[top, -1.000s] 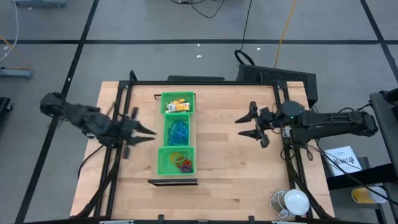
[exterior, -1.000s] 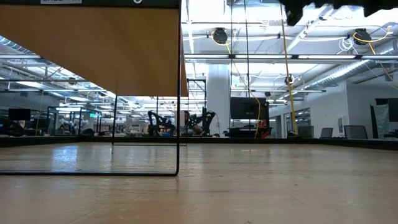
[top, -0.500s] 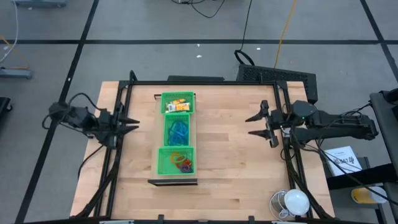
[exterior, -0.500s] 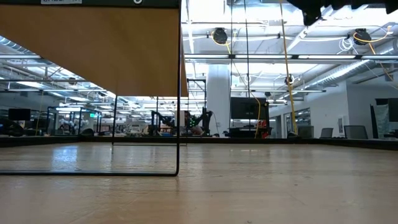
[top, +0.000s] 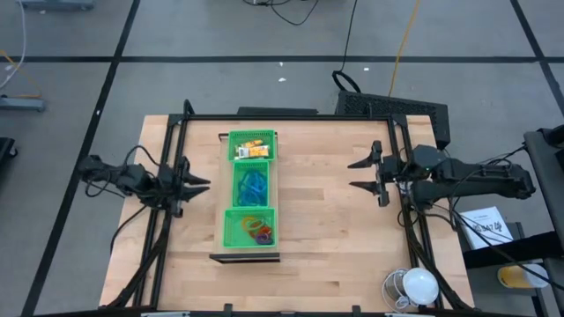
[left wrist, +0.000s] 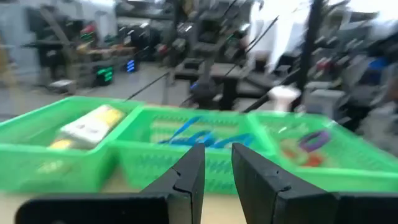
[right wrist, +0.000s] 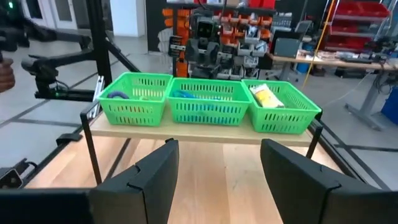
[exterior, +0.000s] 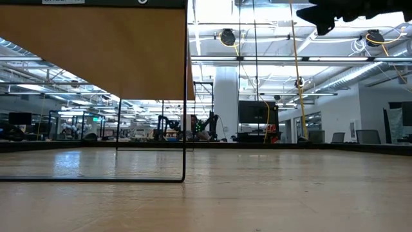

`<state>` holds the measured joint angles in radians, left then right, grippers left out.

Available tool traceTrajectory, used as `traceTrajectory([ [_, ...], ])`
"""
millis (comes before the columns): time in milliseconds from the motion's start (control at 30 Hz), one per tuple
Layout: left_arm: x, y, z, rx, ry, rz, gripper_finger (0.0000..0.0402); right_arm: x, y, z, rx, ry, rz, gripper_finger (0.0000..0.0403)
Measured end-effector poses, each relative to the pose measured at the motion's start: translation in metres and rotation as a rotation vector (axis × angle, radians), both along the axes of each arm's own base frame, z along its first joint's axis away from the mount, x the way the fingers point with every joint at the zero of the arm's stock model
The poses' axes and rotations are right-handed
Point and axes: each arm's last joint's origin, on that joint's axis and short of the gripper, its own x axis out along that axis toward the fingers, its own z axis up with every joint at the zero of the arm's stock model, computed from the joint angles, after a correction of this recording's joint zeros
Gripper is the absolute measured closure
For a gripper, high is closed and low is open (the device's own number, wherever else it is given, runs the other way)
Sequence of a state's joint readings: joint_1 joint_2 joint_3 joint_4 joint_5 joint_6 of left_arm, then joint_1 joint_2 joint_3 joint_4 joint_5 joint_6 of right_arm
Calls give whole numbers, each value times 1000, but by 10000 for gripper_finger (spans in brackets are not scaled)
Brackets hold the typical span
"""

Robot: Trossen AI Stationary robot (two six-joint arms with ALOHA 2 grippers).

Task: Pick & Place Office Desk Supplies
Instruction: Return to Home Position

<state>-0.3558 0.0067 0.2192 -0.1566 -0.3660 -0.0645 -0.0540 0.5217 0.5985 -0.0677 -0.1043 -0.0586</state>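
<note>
Over wooden table's (top: 326,251) side edges, my left gripper (top: 196,180) & right gripper (top: 363,173) hang empty, fingers apart; bright thin loops (top: 254,185) & small yellow rectangular pieces (top: 252,146) lie in three green mesh baskets (top: 231,190). Retract slow, wrists level.

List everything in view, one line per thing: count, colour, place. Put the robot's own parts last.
Table: one, light wood, under both arms.
Shelf: one, wooden board on a thin black frame, left of the table's middle.
Baskets: three, green, side by side, on the shelf.
Yellow and orange pieces: a few, in the far basket.
Blue bands: several, in the centre basket.
Purple, orange-red and yellow loops: a few, in the near basket.
White round object: one, at the table's near right corner.
Black equipment: one, on the floor behind the table.
Left gripper: dark, narrow gap, empty, at the table's left edge.
Right gripper: dark, wide open, empty, near the right edge.
</note>
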Motion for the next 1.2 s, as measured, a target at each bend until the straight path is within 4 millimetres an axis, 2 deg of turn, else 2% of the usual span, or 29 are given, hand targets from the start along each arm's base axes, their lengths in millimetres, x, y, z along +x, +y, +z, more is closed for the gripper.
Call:
traceTrajectory([
  [167,6,-4,-12,-21,-30,-83,314,-9,0,-14,16,-48,-4,183],
  [333,10,-4,-21,-36,-30,-86,314,-22,0,-24,26,-88,-16,183],
  [567,11,-3,-22,-19,-28,-131,314,-37,-6,-52,38,-139,-91,183],
  [767,11,-2,-23,-25,-26,-153,314,-38,-10,-83,77,-163,-128,183],
  [1000,16,-1,-38,-67,-18,-133,314,-36,-14,-111,74,-194,-158,183],
  [1100,17,0,-40,-77,-12,-131,314,-38,-14,-107,73,-250,-167,183],
  [1200,17,0,-40,-79,-10,-131,314,-38,-16,-109,77,-233,-184,183],
])
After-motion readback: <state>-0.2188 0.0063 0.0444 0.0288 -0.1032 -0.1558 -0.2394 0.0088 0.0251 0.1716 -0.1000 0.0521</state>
